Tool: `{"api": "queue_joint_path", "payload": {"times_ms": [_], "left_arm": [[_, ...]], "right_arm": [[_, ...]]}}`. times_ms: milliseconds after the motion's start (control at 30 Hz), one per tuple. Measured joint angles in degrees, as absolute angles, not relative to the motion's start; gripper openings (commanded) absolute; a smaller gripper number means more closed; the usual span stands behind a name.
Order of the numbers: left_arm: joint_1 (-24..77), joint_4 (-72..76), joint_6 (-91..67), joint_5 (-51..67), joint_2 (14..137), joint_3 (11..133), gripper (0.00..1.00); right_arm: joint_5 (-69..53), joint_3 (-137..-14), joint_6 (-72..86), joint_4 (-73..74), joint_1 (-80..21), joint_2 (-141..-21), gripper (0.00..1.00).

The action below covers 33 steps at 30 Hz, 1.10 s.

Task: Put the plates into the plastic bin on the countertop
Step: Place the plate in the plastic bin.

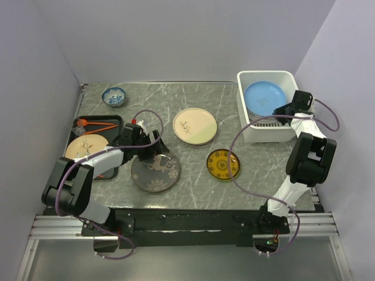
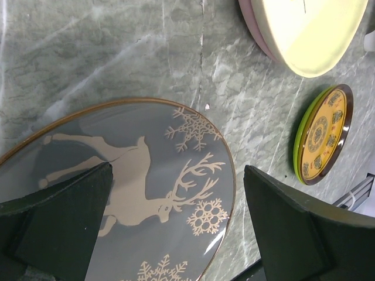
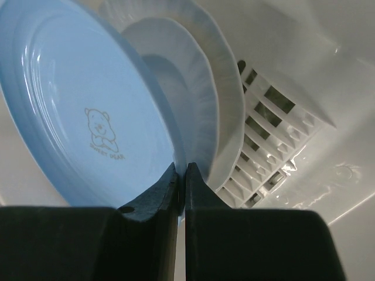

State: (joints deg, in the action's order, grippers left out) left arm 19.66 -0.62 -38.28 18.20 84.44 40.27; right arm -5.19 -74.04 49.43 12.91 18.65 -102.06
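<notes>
Right wrist: right fingers pinch blue plate rim inside bin; left fingers spread over grey plate.

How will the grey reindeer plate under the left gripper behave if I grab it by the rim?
The grey plate looks rigid and glossy, so it probably won't flex but may slip in a grip. It lies flat on the countertop, so getting under its thin rim looks hard. It would likely break if dropped.

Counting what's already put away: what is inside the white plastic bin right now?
A blue plate with a bear print leans in the plastic bin; white plates lie beneath it. Their number and part of the bin floor are covered.
</notes>
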Motion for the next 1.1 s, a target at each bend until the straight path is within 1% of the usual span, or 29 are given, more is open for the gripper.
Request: {"api": "queue_joint_path", "payload": {"times_ms": [333, 500, 533, 567, 600, 633, 667, 700, 733, 800, 833, 900, 933, 1033, 1100], "left_arm": [[19.9, -0.7, -38.3, 18.2, 84.4, 40.3, 0.99], [19.9, -0.6, -38.3, 18.2, 84.4, 40.3, 0.99], [20.0, -0.6, -38.3, 18.2, 84.4, 40.3, 0.99], [20.0, -0.6, -38.3, 18.2, 84.4, 40.3, 0.99], [20.0, -0.6, -38.3, 18.2, 84.4, 40.3, 0.99], [20.0, -0.6, -38.3, 18.2, 84.4, 40.3, 0.99], [20.0, -0.6, -38.3, 18.2, 84.4, 40.3, 0.99], [20.0, -0.6, -38.3, 18.2, 84.4, 40.3, 0.99], [20.0, -0.6, -38.3, 18.2, 84.4, 40.3, 0.99], [20.0, -0.6, -38.3, 18.2, 84.4, 40.3, 0.99], [20.0, -0.7, -38.3, 18.2, 84.4, 40.3, 0.99], [20.0, -0.6, -38.3, 18.2, 84.2, 40.3, 0.99], [20.0, -0.6, -38.3, 18.2, 84.1, 40.3, 0.99], [20.1, -0.6, -38.3, 18.2, 83.4, 40.2, 0.99], [20.1, -0.6, -38.3, 18.2, 82.9, 40.1, 0.99]], "right_arm": [[-7.4, -74.9, 47.0, 15.1, 19.3, -104.4, 0.10], [-10.0, -74.8, 46.3, 14.9, 20.2, -104.4, 0.20], [-10.4, -74.6, 46.2, 14.6, 20.3, -104.4, 0.28], [-11.0, -74.4, 46.1, 14.2, 20.5, -104.3, 0.30], [-11.6, -74.1, 46.0, 13.8, 20.6, -104.2, 0.35], [-11.9, -73.6, 45.8, 13.4, 20.6, -103.9, 0.46], [-12.4, -73.3, 45.8, 13.3, 20.7, -103.7, 0.50], [-12.7, -72.7, 45.8, 13.0, 20.7, -103.2, 0.51], [-13.2, -72.2, 45.6, 12.9, 20.7, -102.5, 0.58], [-13.6, -71.1, 45.5, 12.7, 20.7, -100.7, 0.63], [-13.7, -70.8, 45.5, 12.4, 20.7, -99.9, 0.71], [-13.9, -70.7, 45.3, 12.1, 20.6, -98.0, 0.72], [-14.0, -70.7, 45.3, 11.8, 20.7, -96.9, 0.75], [-14.0, -70.7, 45.1, 10.8, 20.7, -94.1, 0.79], [-14.1, -70.7, 45.2, 10.2, 20.7, -92.4, 0.80]]}}
